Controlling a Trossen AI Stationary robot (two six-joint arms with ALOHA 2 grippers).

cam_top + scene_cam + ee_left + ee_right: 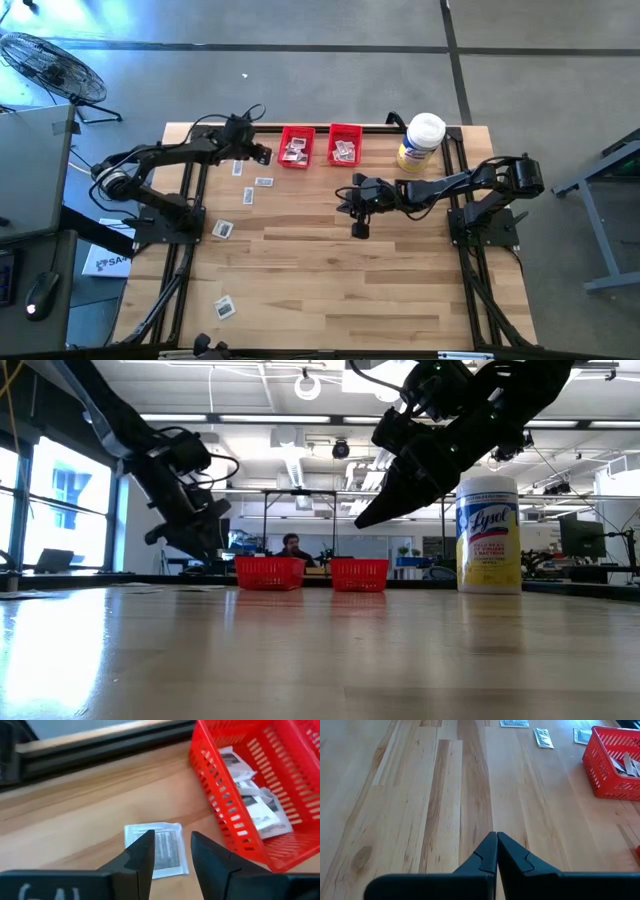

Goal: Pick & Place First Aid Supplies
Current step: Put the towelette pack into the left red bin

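Note:
My left gripper (172, 854) is open, just left of the left red bin (297, 147). Its fingertips stand over a white first aid packet (158, 847) that lies flat on the wood beside the bin's wall (225, 810); I see no touch. Several packets (252, 802) lie in that bin, and more lie in the right red bin (345, 145). Loose packets (264, 182) (223, 228) (225, 307) lie flat on the table's left half. My right gripper (496, 840) is shut and holds nothing, above the bare wood at mid-table (358, 228).
A large white-lidded jar with a yellow label (421, 142) stands at the far right, beside the right bin. A black frame rail (100, 750) runs along the table's far edge behind the left bin. In the low view a person (291, 547) shows in the room beyond.

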